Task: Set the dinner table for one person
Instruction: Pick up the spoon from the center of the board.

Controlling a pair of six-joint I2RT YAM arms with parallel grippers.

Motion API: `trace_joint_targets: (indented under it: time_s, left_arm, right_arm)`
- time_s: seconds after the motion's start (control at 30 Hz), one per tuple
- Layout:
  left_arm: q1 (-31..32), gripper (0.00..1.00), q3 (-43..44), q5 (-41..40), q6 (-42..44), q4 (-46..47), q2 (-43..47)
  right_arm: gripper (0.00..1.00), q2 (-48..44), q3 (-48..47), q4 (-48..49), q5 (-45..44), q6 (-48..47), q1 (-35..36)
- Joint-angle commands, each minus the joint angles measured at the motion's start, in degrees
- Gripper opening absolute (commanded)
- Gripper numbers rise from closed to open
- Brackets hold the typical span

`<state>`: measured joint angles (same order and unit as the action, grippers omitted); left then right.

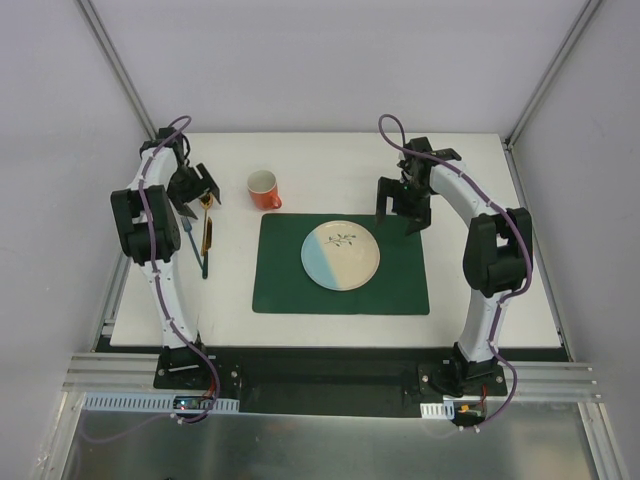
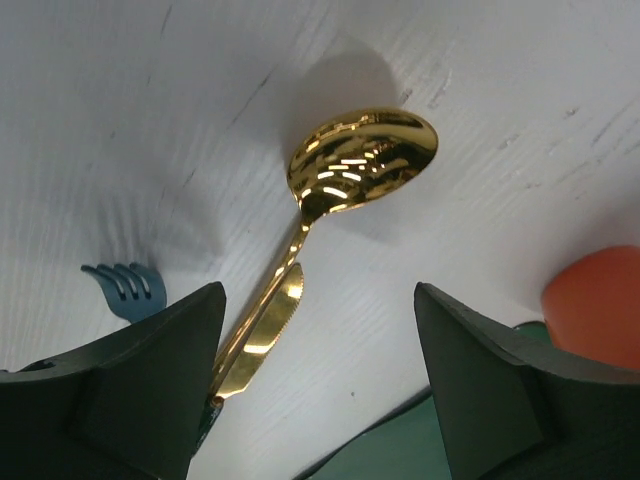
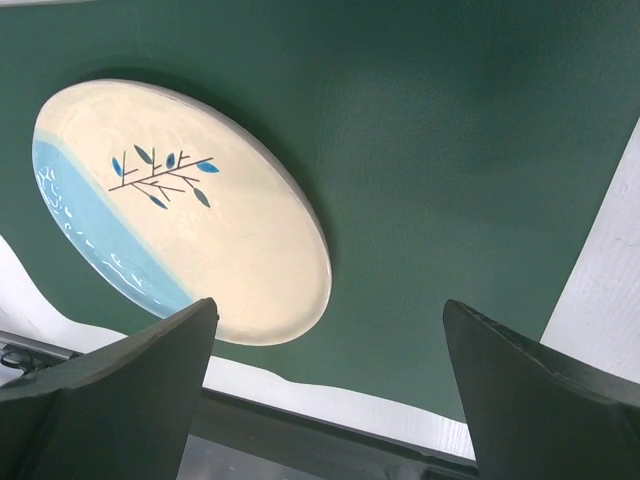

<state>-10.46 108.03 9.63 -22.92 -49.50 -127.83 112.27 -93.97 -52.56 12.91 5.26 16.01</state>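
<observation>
The white dinner table [image 1: 330, 160] carries a dark green placemat [image 1: 400, 290] with a cream and light-blue plate [image 1: 340, 255] on it. An orange mug [image 1: 264, 189] stands behind the mat's left corner. At the left lie a gold spoon [image 2: 365, 160], a gold knife [image 2: 262, 335] and a blue fork [image 2: 125, 285], close together. My left gripper [image 2: 318, 300] hovers open over the spoon and knife with nothing between its fingers. My right gripper [image 3: 328, 310] is open and empty above the mat's far right part, just right of the plate [image 3: 180, 210].
The mug [image 2: 595, 305] sits close to the right of my left gripper. White enclosure walls stand behind and to both sides of the table. A dark rail with the arm bases runs along the near edge.
</observation>
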Motion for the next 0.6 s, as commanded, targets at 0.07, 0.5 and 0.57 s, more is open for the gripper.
trace_joint_targets:
  time_s: [0.07,0.5,0.57]
  left_arm:
    - [0.09,0.77,6.22,-1.45,4.46,-0.43,-3.83]
    - [0.09,0.32,10.27,0.21,8.15,-0.34,-7.52]
    - [0.09,0.19,9.92,0.22,8.15,-0.34,-7.44]
  right_arm:
    - [0.99,-2.32,0.02,-2.64,-0.34,-1.12,0.34]
    - [0.99,-3.37,0.63,-3.61,-0.51,-1.65,0.34]
    - [0.99,-3.46,0.63,-3.69,-0.60,-1.65,0.34]
